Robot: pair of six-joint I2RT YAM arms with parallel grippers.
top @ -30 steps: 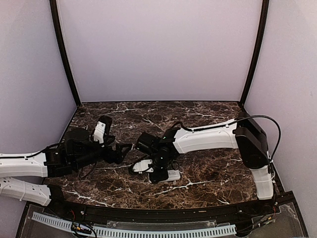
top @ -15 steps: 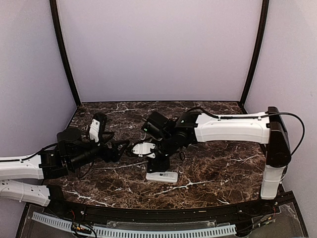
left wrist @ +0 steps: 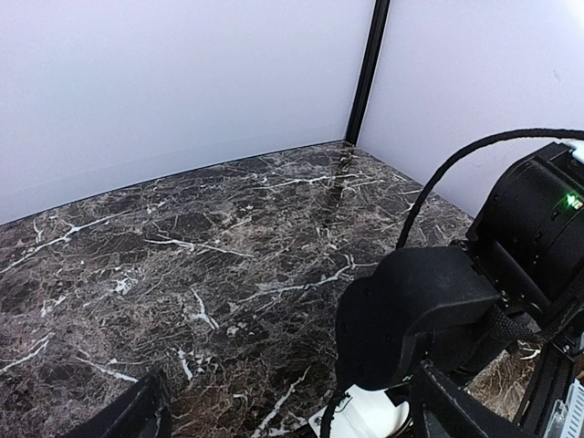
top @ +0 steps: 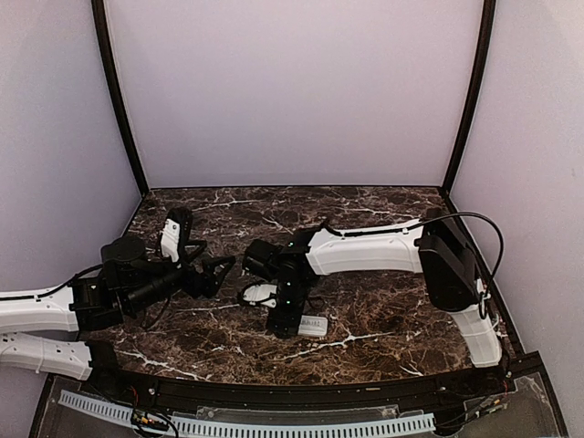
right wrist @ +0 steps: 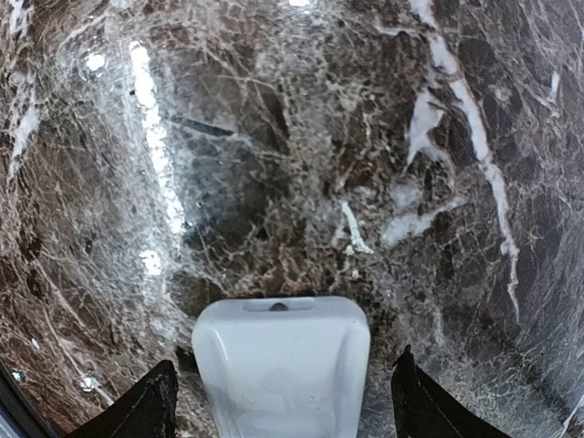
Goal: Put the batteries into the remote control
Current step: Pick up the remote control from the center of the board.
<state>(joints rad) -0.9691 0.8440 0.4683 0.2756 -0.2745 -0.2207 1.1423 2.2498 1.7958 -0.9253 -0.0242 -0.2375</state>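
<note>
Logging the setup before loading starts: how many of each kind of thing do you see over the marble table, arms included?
robot arms: 2, left arm and right arm
remote control: 1
batteries: 0 in view
Total: 3
</note>
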